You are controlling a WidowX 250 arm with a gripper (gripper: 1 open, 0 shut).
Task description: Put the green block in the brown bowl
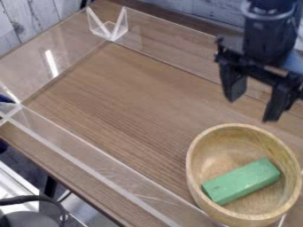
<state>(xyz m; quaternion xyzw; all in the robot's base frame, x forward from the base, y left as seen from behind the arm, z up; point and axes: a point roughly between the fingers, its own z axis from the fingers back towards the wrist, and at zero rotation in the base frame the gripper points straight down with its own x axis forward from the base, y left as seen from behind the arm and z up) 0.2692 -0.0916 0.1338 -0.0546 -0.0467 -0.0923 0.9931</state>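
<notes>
The green block (242,182) lies flat inside the brown bowl (208,152), which stands on the wooden table at the lower right. My gripper (256,96) hangs above and behind the bowl, pointing down. Its two dark fingers (233,87) stand wide apart with nothing between them, so it is open and well clear of the block.
Clear acrylic walls (71,142) fence the wooden tabletop along the left and front sides. A small clear stand (106,24) sits at the back left corner. The bowl reaches close to the table's front right edge.
</notes>
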